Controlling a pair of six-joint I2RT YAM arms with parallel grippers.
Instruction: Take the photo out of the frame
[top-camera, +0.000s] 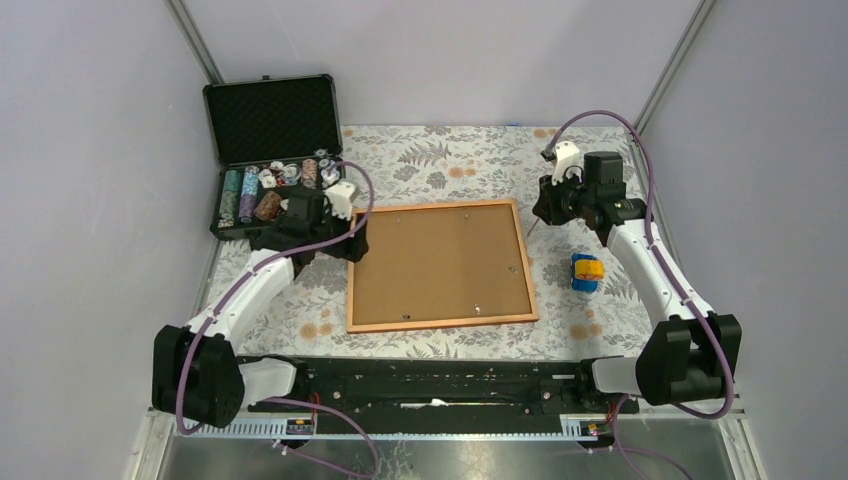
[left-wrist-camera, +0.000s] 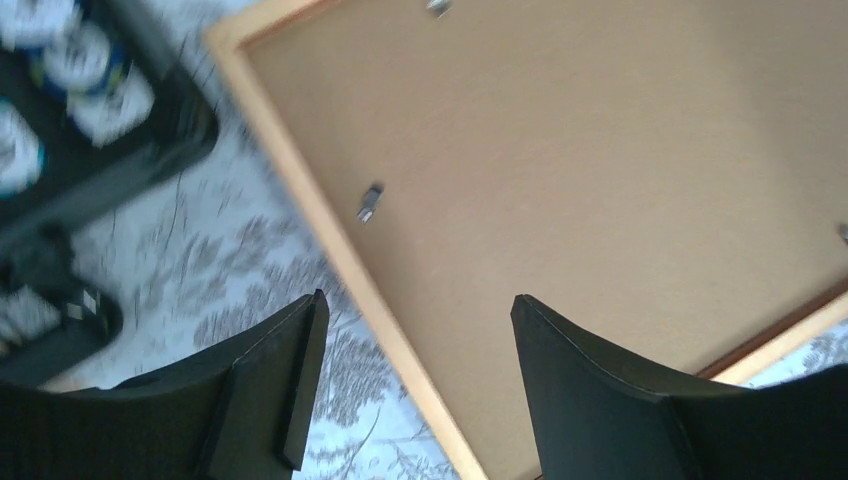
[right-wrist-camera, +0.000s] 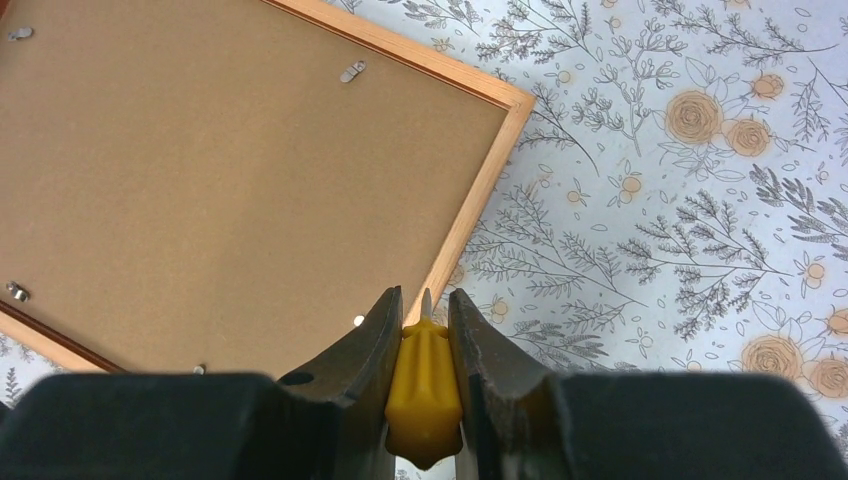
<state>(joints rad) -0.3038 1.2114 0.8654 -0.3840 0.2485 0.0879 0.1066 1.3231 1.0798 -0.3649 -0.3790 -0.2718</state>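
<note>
Frame (top-camera: 440, 265) lies back-up on the desk (top-camera: 450, 160); left gripper (left-wrist-camera: 415, 310) gapes wide over its left edge, right gripper (right-wrist-camera: 425, 300) clamps a yellow-handled tool (right-wrist-camera: 424, 400).

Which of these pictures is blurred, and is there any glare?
Left wrist view: blurred, worst at the black case and along the frame. Right wrist view: sharp, the metal clip crisp. Top external view: evenly lit, soft shadows, no glare.

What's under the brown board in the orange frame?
Only the brown board, its small metal clips and the frame show. Whatever lies under the board is covered.
</note>
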